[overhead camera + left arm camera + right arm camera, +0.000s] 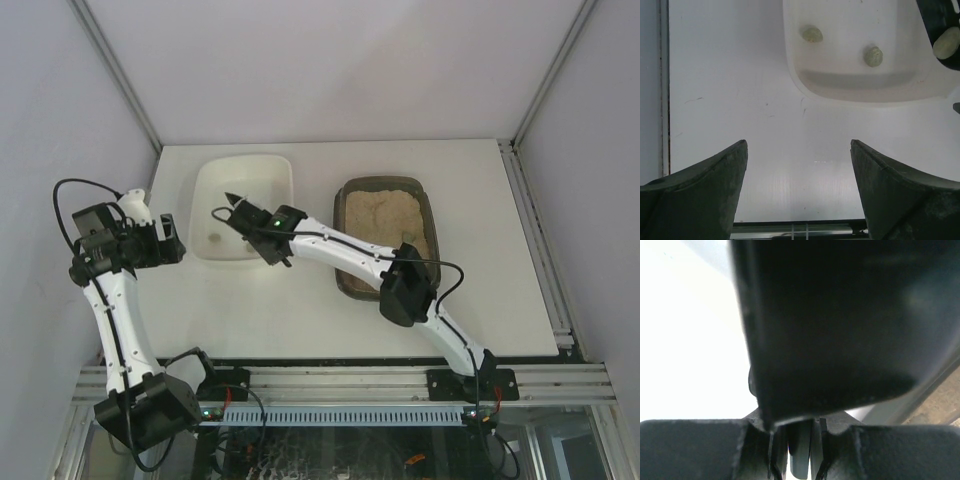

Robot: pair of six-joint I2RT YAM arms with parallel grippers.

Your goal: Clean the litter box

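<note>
The dark brown translucent rectangular plastic litter box is holding beige sandy litter, the left end effector gaping empty, the right end effector clamping a dark scoop.

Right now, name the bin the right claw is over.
The white tub, left of the sand-filled brown litter box; the right claw holds a scoop above it.
</note>
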